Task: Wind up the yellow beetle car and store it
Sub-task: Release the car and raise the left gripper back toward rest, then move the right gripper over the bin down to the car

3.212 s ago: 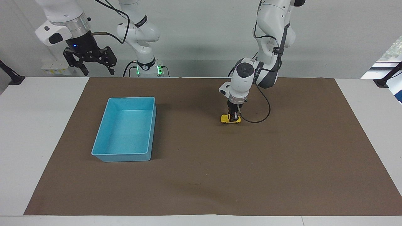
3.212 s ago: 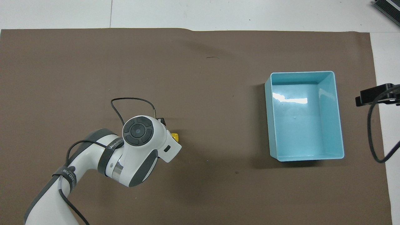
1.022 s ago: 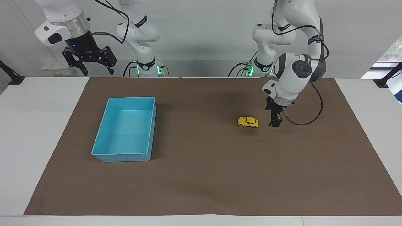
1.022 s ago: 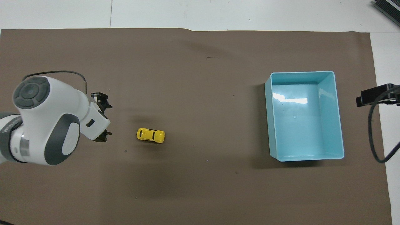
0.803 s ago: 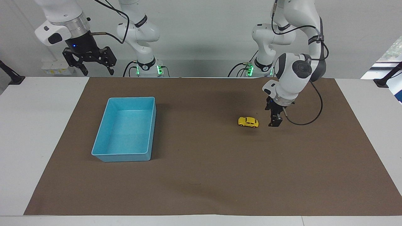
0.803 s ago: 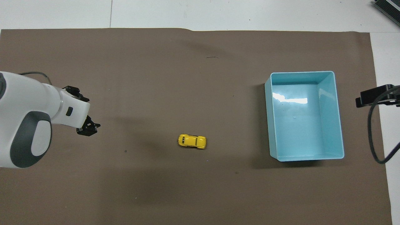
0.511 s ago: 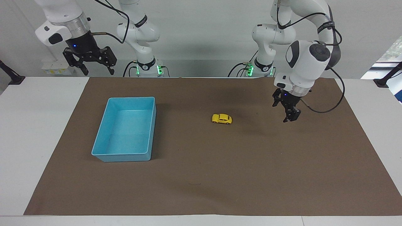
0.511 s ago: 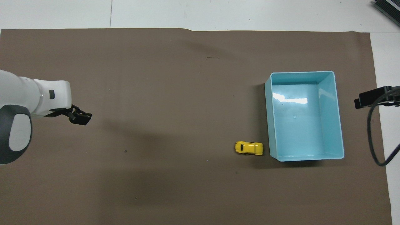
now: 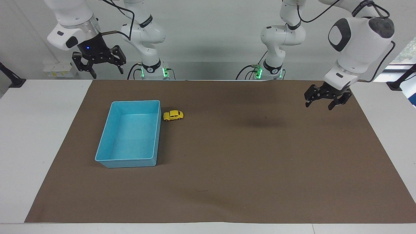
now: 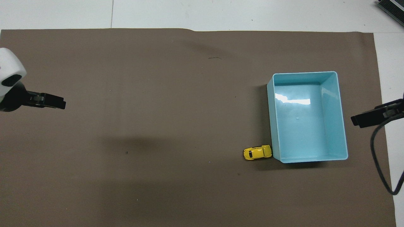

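Note:
The yellow beetle car (image 9: 173,115) stands on the brown mat, touching the outer wall of the blue bin (image 9: 107,139) near the bin's corner closest to the robots; it also shows in the overhead view (image 10: 257,153) beside the bin (image 10: 344,126). My left gripper (image 9: 325,99) is open and empty, raised over the mat toward the left arm's end of the table; it also shows in the overhead view (image 10: 50,101). My right gripper (image 9: 99,63) is open and empty, up in the air above the table edge near the right arm's base, and the arm has begun to move.
The brown mat (image 9: 227,182) covers most of the white table (image 9: 29,130). The blue bin holds nothing. A black cable (image 10: 378,164) hangs from the right arm at the edge of the overhead view.
The car rolled across the mat from beside my left gripper to the bin and stopped against its wall. My left gripper rose and drew back toward its end of the table.

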Controlling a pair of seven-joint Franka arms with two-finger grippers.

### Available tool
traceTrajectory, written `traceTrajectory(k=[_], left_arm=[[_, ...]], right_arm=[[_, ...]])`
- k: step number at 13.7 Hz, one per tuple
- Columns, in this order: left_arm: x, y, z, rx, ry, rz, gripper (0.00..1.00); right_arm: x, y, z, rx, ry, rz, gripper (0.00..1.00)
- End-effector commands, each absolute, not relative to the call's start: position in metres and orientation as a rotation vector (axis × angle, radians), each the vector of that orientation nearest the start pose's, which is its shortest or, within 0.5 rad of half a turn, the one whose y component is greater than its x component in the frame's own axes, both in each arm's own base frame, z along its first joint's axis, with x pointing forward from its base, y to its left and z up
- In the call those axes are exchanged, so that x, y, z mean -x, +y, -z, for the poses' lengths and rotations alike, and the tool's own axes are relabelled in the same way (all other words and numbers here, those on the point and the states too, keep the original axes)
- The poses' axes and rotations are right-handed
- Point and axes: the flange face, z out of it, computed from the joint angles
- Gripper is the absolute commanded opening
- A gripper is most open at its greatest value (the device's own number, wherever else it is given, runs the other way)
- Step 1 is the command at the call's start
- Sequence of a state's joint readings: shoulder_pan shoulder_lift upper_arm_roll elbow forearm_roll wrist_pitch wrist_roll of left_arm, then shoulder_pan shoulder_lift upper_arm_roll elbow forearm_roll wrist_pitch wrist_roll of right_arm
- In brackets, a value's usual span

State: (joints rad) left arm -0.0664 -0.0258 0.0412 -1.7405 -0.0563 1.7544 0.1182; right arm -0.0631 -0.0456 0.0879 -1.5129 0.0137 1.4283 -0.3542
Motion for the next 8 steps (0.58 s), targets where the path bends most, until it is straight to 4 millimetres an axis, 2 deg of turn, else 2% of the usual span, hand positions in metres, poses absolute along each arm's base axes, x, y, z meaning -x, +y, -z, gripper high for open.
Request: traceTrajectory(k=[1,3,4,7,8], left_arm=[[-0.555,-0.001,-0.604,3.142,0.159,0.027,1.00],[-0.552,-0.008,-0.622,3.080,0.201,-0.013,1.00],[-0.550,-0.009,-0.624,3.083,0.205,-0.027,1.00],[-0.546,-0.014,-0.627,3.107,0.224,-0.023,1.00],[-0.544,-0.015,-0.621,3.110,0.201,-0.042,1.00]], right_arm=[[-0.510,0.042,-0.649,2.961,-1.022,-0.059,1.00],[-0.508,0.061,-0.645,2.887,-1.233,-0.040,1.00],[-0.508,0.070,-0.642,2.833,-1.353,-0.035,1.00],[-0.515,0.104,-0.614,2.616,-1.772,0.000,1.00],[-0.515,0.114,-0.608,2.553,-1.875,0.007,1.00]])
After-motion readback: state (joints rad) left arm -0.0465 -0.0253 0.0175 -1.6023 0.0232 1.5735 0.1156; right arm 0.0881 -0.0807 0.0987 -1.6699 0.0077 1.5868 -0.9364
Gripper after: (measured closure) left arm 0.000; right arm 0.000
